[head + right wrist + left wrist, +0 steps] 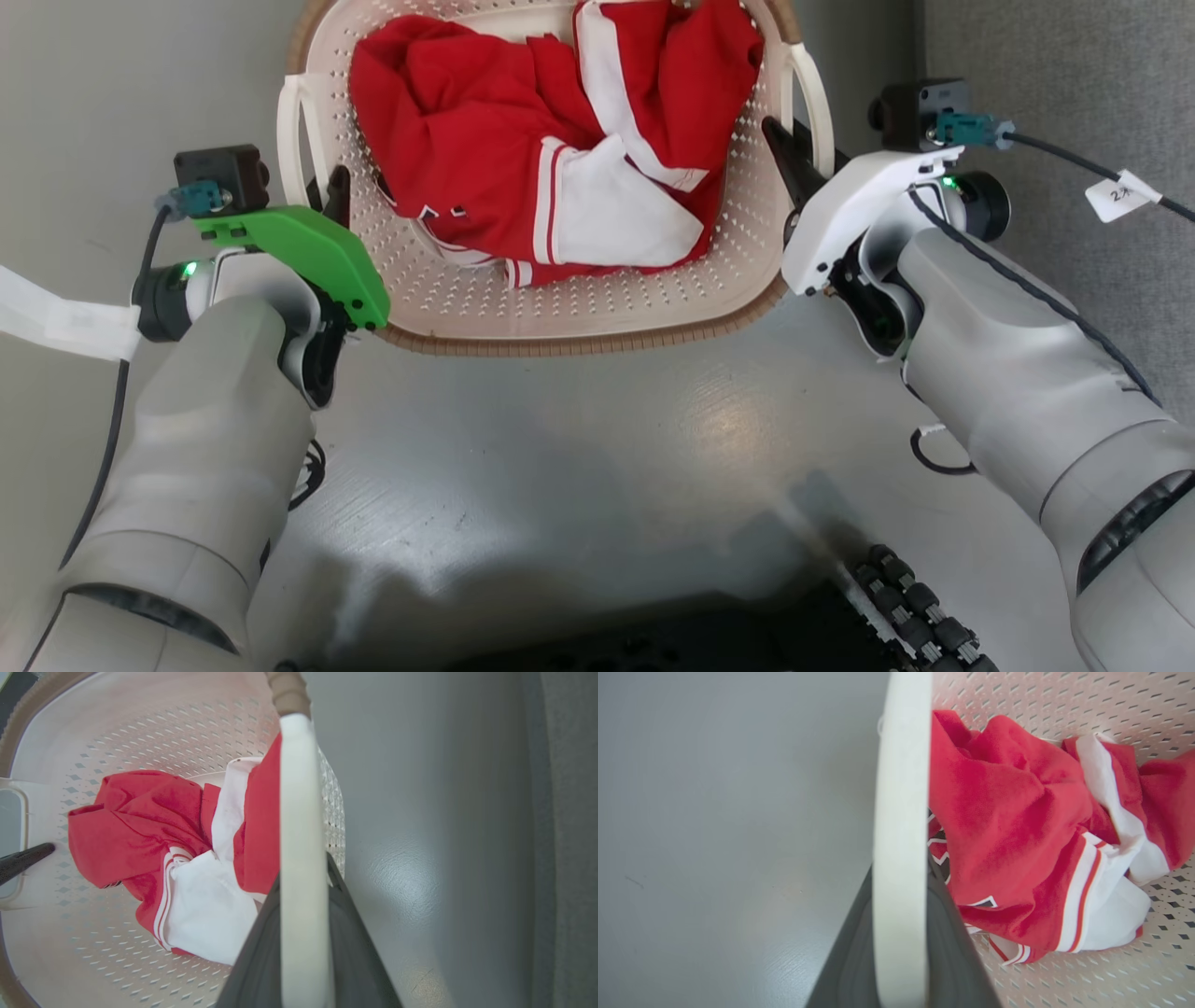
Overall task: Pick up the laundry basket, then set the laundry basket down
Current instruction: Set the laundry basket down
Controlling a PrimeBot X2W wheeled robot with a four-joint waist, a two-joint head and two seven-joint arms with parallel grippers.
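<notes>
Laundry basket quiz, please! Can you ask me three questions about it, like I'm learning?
1. True or false: the laundry basket is empty.
2. Which colours is the crumpled garment inside it? A: blue and yellow. B: red and white. C: green and black.
3. Fill the gap: the left gripper and the right gripper each close around a white loop ____.
Key: 1 false; 2 B; 3 handle.
</notes>
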